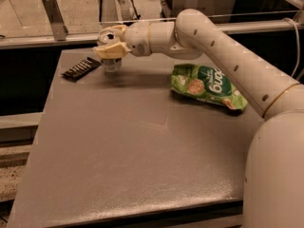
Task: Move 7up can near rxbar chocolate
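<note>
As the single camera view shows, the gripper [110,50] is clamped around the 7up can [112,65], holding it upright over the far part of the table [142,151]. The can is just beside the rxbar chocolate [81,68], not touching it. Whether its base rests on the surface cannot be told. Judgement: the carry is essentially complete; release and withdrawal remain, after any set-down still needed. The green snack bag [206,85] lies well apart from both.
</note>
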Controlling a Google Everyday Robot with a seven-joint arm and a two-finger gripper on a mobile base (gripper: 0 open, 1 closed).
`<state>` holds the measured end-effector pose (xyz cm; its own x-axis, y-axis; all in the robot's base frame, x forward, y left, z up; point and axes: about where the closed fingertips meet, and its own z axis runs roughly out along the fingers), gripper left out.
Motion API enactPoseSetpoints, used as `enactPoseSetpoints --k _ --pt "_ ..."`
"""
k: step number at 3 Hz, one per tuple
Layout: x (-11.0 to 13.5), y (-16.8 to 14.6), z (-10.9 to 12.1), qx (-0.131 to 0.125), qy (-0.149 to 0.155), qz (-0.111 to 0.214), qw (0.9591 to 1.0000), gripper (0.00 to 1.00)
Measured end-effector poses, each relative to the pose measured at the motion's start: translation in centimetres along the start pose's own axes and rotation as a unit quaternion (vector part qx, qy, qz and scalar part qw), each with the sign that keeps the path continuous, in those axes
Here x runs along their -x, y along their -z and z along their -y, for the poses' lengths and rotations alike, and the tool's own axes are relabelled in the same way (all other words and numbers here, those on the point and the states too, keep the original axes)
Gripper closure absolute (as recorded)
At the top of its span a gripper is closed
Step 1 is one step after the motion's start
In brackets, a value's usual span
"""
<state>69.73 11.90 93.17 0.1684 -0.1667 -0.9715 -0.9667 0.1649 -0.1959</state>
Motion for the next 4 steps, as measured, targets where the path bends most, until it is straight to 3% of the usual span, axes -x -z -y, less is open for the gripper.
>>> enactPoseSetpoints --k 1,2,4 --pt "-0.6 -2.4 -0.3 0.015 -0.027 0.009 0.9995 1.0" --pt "-1.3 -3.7 -0.5 0.024 -0.055 0.002 0.9982 0.82" --pt "-1.9 -4.1 -0.7 0.023 -0.083 0.013 0.9962 0.35"
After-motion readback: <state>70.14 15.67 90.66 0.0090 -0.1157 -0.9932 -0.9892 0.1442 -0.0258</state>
